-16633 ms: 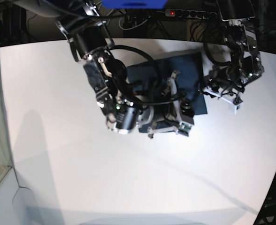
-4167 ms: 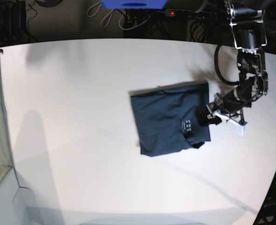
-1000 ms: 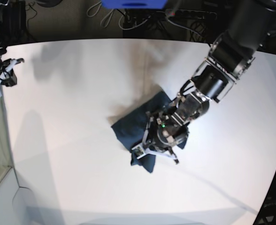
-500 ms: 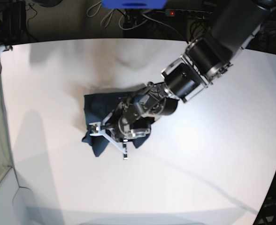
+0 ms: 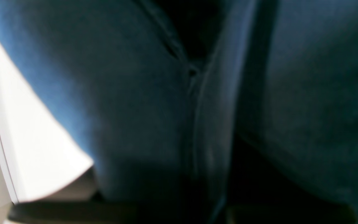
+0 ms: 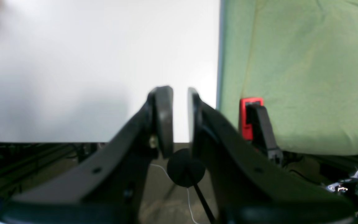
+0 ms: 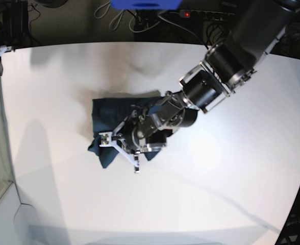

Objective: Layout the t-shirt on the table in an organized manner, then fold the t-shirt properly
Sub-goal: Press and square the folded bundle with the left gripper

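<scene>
Cloth bunches under the left gripper (image 7: pixel 120 148), which looks pinched shut on the t-shirt (image 7: pixel 105 116), about to let it go. The right gripper (image 6: pixel 180 119) waits past the table's edge, jaws nearly closed, holding nothing.
</scene>
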Robot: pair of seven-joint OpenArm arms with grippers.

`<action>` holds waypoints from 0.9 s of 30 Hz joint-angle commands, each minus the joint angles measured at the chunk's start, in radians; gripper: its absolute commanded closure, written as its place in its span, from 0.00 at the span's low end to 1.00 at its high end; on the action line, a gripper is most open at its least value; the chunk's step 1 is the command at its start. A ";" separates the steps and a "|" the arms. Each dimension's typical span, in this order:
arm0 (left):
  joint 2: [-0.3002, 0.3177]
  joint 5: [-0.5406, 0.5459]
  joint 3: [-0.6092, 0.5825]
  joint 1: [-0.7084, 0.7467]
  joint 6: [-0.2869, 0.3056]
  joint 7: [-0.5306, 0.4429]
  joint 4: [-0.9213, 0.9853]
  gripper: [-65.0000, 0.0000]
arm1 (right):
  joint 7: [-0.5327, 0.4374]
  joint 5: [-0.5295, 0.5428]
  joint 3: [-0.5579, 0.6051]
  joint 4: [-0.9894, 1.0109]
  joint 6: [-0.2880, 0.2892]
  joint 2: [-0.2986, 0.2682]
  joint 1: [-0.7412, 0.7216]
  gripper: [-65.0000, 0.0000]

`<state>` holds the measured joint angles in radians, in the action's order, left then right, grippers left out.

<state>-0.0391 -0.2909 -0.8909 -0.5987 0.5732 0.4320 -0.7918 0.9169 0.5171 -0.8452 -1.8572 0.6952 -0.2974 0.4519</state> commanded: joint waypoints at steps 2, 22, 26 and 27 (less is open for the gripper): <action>0.011 0.014 -0.009 0.038 0.125 0.095 0.028 0.97 | -0.020 0.011 -0.007 -0.015 0.003 -0.018 -0.002 0.89; 0.025 0.012 -0.007 -0.099 0.125 0.095 -0.045 0.19 | -0.020 0.011 -0.007 -0.015 0.003 0.002 0.002 0.89; 0.032 0.012 -0.007 -0.137 0.125 0.095 -0.065 0.19 | -0.020 0.011 -0.009 -0.015 0.003 0.002 0.002 0.89; 0.032 0.012 -0.007 -0.148 0.125 0.095 -0.064 0.19 | -0.020 0.011 -0.009 -0.015 0.003 0.002 0.002 0.89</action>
<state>-0.0059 -0.2615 -0.9009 -0.7124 0.6968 0.5167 -0.8486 0.9165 0.5140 -0.8440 -1.8568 0.6952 -0.2798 0.4492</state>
